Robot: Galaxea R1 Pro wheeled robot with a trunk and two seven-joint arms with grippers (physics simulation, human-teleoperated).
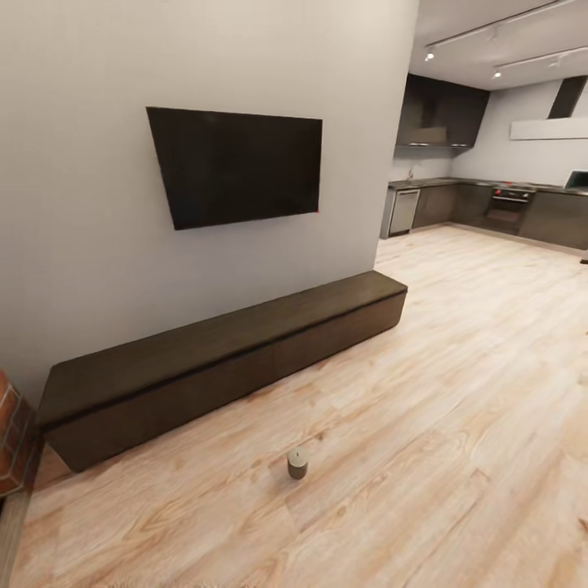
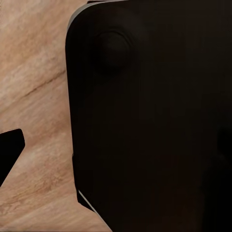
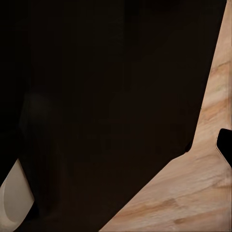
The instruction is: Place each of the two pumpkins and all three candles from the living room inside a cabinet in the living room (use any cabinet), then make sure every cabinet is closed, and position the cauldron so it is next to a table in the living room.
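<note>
Grippers: open or closed state cannot be told for either one; both wrist views are mostly blocked by dark robot body panels, with wood floor (image 2: 34, 96) beyond. Head view, near to far: one candle (image 1: 297, 464) stands upright on the floor, alone, in front of the cabinet (image 1: 220, 359) and clear of it, roughly opposite its middle. Cabinet runs long and low against the grey wall, all fronts shut flush, top bare. Brick edge (image 1: 12, 441) sits just beside the cabinet's left end. TV (image 1: 237, 166) hangs on the wall above. Kitchen units (image 1: 490, 208) far back right.
</note>
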